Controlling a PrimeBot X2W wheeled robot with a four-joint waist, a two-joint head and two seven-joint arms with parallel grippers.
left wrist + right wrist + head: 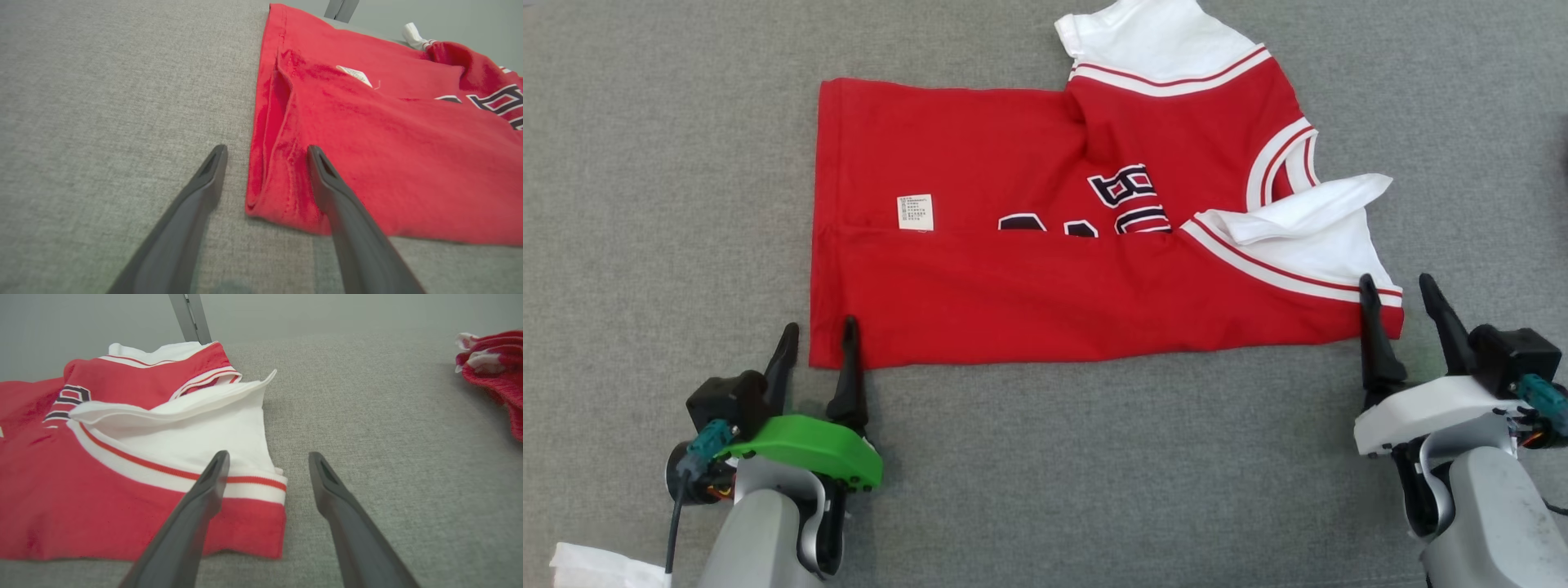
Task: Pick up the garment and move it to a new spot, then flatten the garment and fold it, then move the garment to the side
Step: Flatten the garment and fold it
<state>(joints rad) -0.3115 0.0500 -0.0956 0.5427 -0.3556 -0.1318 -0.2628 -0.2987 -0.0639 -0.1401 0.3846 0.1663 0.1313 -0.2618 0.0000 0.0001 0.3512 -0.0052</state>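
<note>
The garment (1045,286) is a red jersey with white sleeves and dark lettering, lying folded lengthwise on the grey cloth surface (662,204). My left gripper (818,331) stands open at its near left corner, one finger over the red hem (269,183) and one off it. My right gripper (1398,284) stands open at the near right corner, by the white sleeve band (253,486). Neither holds any cloth. A white care label (915,211) shows on the red fabric.
A second red and white cloth (494,367) lies bunched far to the right in the right wrist view. A white scrap (600,567) sits at the lower left edge. A grey post (190,316) rises behind the jersey.
</note>
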